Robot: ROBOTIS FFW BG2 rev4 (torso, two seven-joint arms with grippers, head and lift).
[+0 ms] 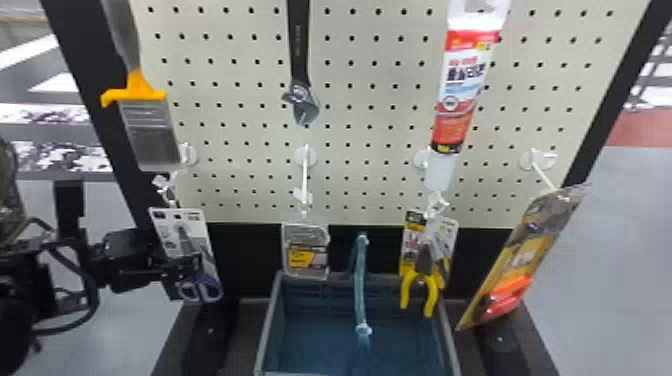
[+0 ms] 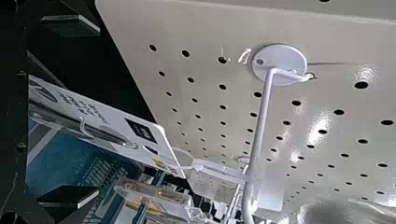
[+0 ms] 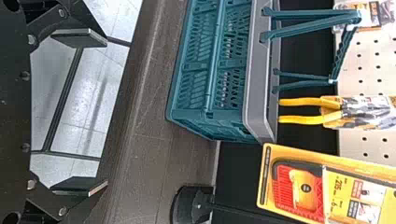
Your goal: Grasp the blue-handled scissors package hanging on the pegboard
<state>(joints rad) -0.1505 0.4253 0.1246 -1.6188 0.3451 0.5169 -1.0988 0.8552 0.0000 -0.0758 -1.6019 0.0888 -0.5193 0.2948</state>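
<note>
The blue-handled scissors package point(image 1: 186, 234) hangs from a white hook point(image 2: 264, 116) at the left of the pegboard point(image 1: 350, 115). The left hand point(image 1: 188, 274) is wide open, its 2 fingers spread around the package, gripping nothing. The right hand point(image 3: 106, 113), also wide open and empty, is well apart from it.

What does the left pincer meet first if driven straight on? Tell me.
Most likely the scissors package, hanging between the open fingers of the left pincer; exact depth is unclear.
</note>
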